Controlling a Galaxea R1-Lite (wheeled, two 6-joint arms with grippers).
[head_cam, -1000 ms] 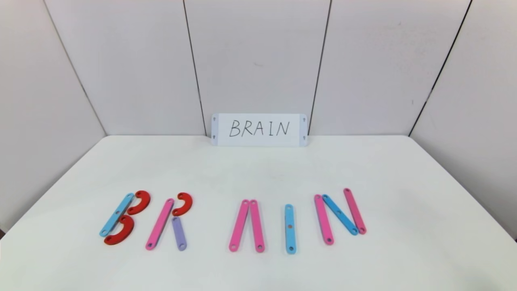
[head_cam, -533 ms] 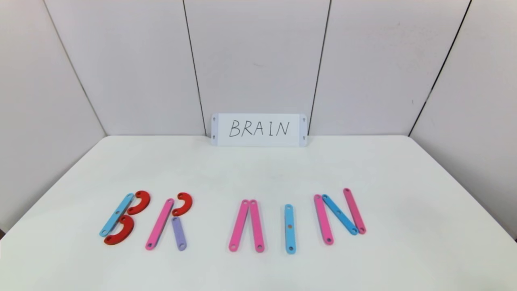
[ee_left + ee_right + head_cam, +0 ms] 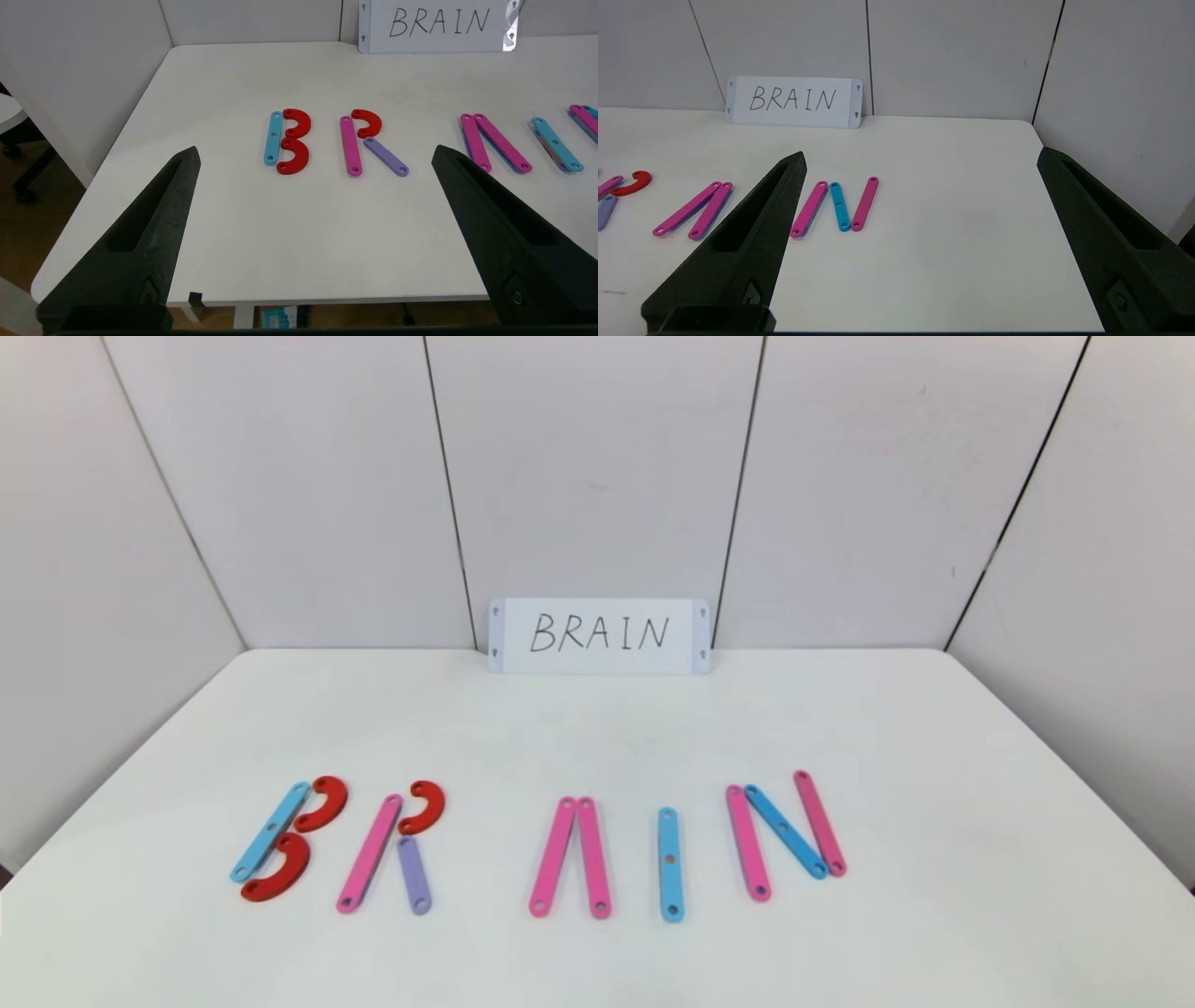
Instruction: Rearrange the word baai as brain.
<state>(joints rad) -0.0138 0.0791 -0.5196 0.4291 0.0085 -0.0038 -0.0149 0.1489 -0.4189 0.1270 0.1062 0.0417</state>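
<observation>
A white table (image 3: pixel 597 728) is boxed in by plain pale wall panels, and a white card (image 3: pixel 598 635) with BRAIN handwritten in black is propped against the back wall at the table's far edge.

The word (image 3: pixel 537 845) is laid out flat in a row near the front of the table, and it pretty much reads BRAIN already. At the robot's left end, the B (image 3: pixel 285 840) is made of a blue strip with two red half-rings touching it. Just beside it, the R (image 3: pixel 387 851) is built from a pink strip, one red half-ring and a short purple strip as the leg. The A (image 3: pixel 571 857) is only two pink strips meeting at the top, with no crossbar. The I (image 3: pixel 669 863) is a single blue strip. The N (image 3: pixel 784 833) is two pink strips with a blue diagonal between them.

Neither arm is seen from the head camera. The left gripper (image 3: pixel 315 154) is held back over the near table edge, jaws spread wide, nothing between them. The right gripper (image 3: pixel 920 158) is held the same way over the right side of the table, spread wide and empty too.
</observation>
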